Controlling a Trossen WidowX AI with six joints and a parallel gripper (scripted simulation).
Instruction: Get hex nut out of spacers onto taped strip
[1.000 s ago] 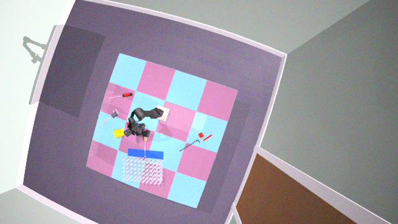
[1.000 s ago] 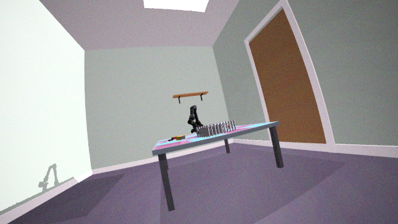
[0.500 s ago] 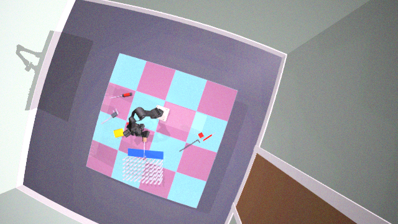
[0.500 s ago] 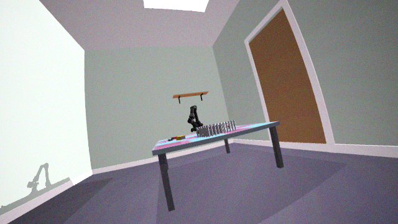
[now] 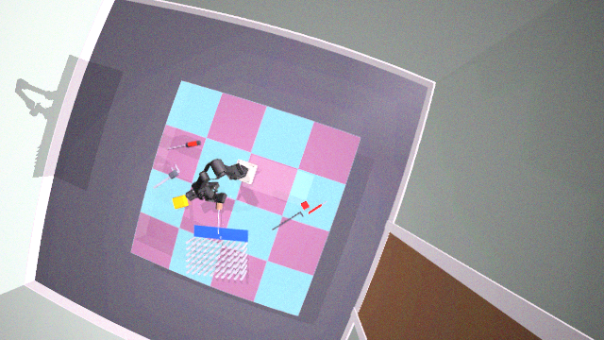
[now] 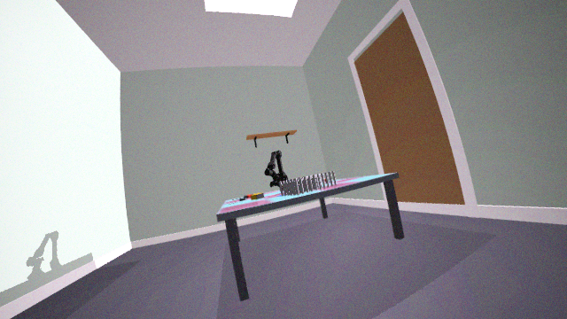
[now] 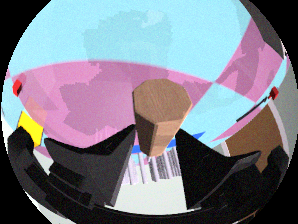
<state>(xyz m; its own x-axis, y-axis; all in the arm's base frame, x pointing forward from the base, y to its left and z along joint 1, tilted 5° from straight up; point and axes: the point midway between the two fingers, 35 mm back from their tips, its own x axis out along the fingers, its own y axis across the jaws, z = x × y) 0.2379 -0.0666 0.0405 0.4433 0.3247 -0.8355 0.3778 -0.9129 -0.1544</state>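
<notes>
My gripper is shut on the wooden handle of a thin-rod tool. The pale rod runs from the handle toward the blue taped strip, and its end is over or on the strip. A tiny pale speck shows at the rod's end; I cannot tell whether it is the nut or the tool's tip. The metal spacers stand in rows just beyond the strip and look upright. The gripper is on the arm's side of the strip, outside the field.
A yellow block lies beside the arm. A red-handled screwdriver and a grey pronged tool lie on that same side. Across the table are a dark hooked rod, a red cube and a red stick.
</notes>
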